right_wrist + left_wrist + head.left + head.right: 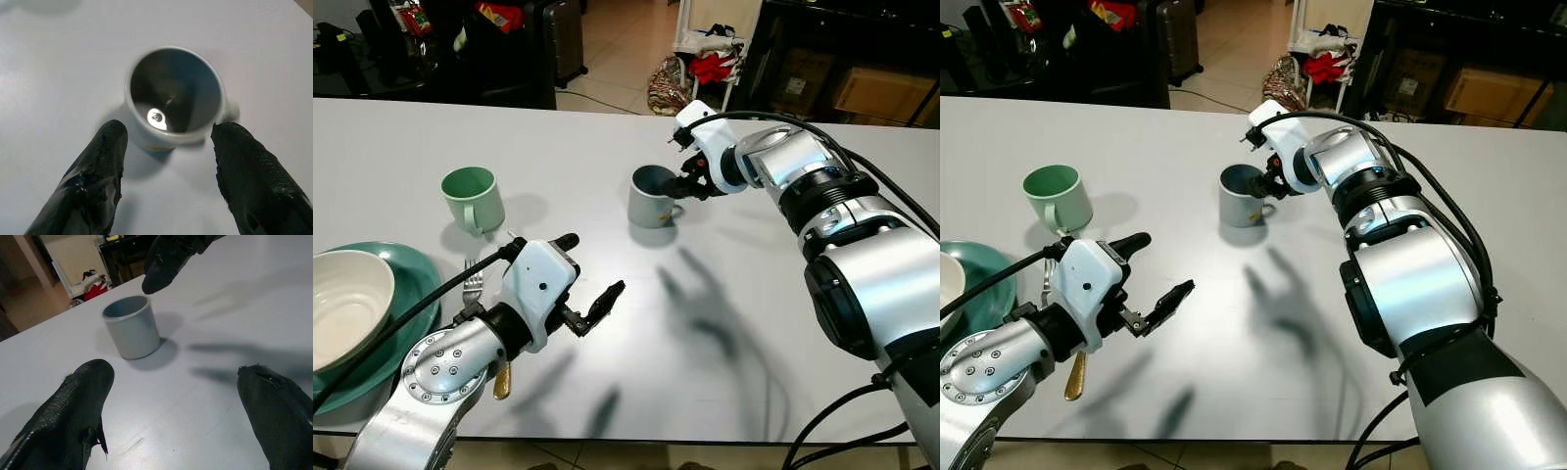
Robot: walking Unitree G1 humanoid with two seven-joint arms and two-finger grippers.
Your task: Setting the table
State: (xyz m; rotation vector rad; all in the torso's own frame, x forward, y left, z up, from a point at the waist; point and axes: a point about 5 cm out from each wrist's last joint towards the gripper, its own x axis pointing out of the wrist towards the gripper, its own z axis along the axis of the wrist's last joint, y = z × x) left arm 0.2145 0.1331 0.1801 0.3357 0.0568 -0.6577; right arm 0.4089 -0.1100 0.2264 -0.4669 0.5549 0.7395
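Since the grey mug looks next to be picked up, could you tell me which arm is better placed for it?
Probably the right. The right gripper hangs open just above the grey mug, fingers either side. The left gripper, also open, hovers nearer the fork.

Past the far edge of the table I see a tiled floor (622,39) with a dark suitcase (566,39) standing on it. Near that, a white rack (710,44) holds red cloth (710,67), and cardboard boxes (881,93) sit under dark furniture.
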